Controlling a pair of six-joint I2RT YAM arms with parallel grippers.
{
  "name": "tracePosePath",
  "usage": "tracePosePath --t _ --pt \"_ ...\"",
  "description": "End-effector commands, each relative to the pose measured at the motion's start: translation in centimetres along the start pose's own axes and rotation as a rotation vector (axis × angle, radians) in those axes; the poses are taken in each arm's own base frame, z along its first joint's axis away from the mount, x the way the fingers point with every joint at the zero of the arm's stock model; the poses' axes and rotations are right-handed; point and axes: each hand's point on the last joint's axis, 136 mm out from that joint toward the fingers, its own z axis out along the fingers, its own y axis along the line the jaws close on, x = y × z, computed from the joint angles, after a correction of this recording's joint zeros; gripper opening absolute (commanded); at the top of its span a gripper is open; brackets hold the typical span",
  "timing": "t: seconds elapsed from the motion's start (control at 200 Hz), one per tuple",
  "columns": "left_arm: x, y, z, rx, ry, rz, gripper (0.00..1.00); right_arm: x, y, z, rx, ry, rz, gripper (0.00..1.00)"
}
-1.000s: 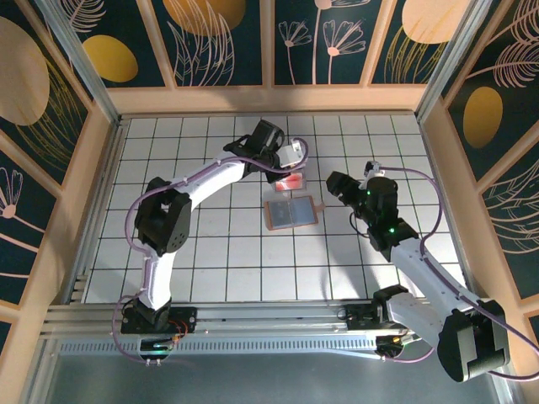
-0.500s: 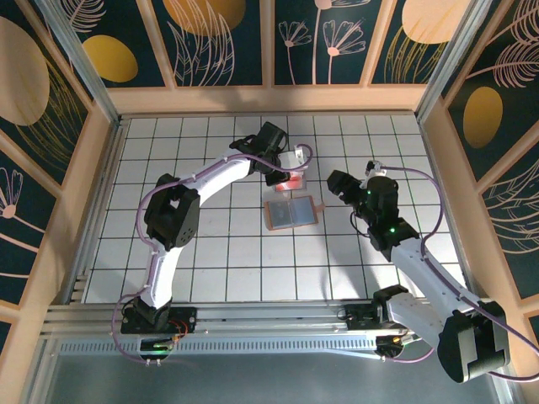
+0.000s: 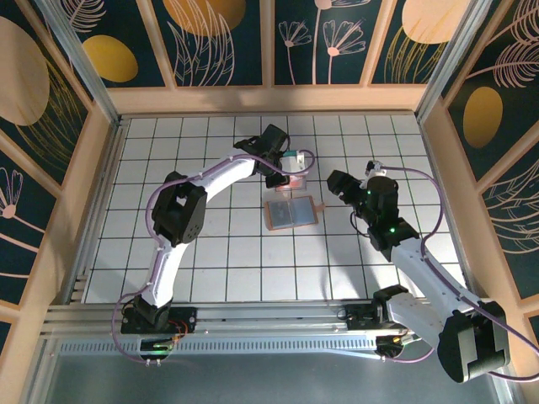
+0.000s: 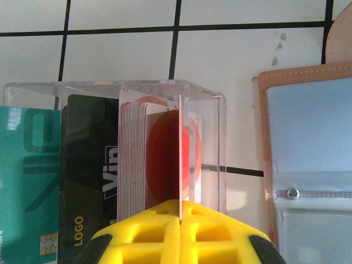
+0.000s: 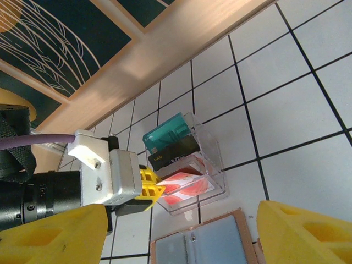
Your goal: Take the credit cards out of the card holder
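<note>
Clenched on an upright credit card (image 4: 180,148) over the clear box (image 4: 165,83), 12 o'clock of the card holder (image 3: 290,213), the left gripper (image 4: 180,217) needed a straight, level drop — the right gripper (image 3: 339,185) gaped idle.

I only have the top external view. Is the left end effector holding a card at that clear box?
Observer: Yes. The left end effector is shut on a white card with a red spot, edge-on, its far end inside the clear box.
Operator: What else is in the box?
Observer: A stack of like cards, a black card and a teal card, all standing on edge.
Operator: And the right side?
Observer: The right end effector is open and holds nothing; the card holder lies opened flat beside the box.
</note>
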Motion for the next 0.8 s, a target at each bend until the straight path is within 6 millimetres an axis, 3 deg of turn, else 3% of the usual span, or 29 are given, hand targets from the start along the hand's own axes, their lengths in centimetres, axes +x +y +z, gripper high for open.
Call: tracePosePath --t 0.0,0.195,0.35,0.706,0.736,0.796 --pt "0.61 -0.38 0.19 0.043 0.030 0.030 0.00 -1.62 1.23 -0.52 -0.025 -0.050 -0.002 0.73" --pt "0.82 -0.42 0.20 0.064 0.058 0.011 0.00 -1.73 1.36 -0.53 -0.031 -0.054 -0.005 0.73" --pt "0.56 -0.33 0.26 0.081 0.066 -0.013 0.09 -1.71 1.50 -0.34 -0.038 -0.051 -0.004 0.74" --pt "0.44 -0.21 0.42 0.090 0.070 -0.034 0.11 -1.55 1.55 -0.10 -0.041 -0.043 -0.004 0.74" --pt "0.41 -0.16 0.42 0.087 0.069 -0.038 0.12 -1.60 1.57 -0.13 -0.042 -0.045 -0.004 0.74" --pt "0.28 -0.01 0.35 0.082 0.065 -0.046 0.31 -1.55 1.54 -0.10 -0.041 -0.044 -0.004 0.74"
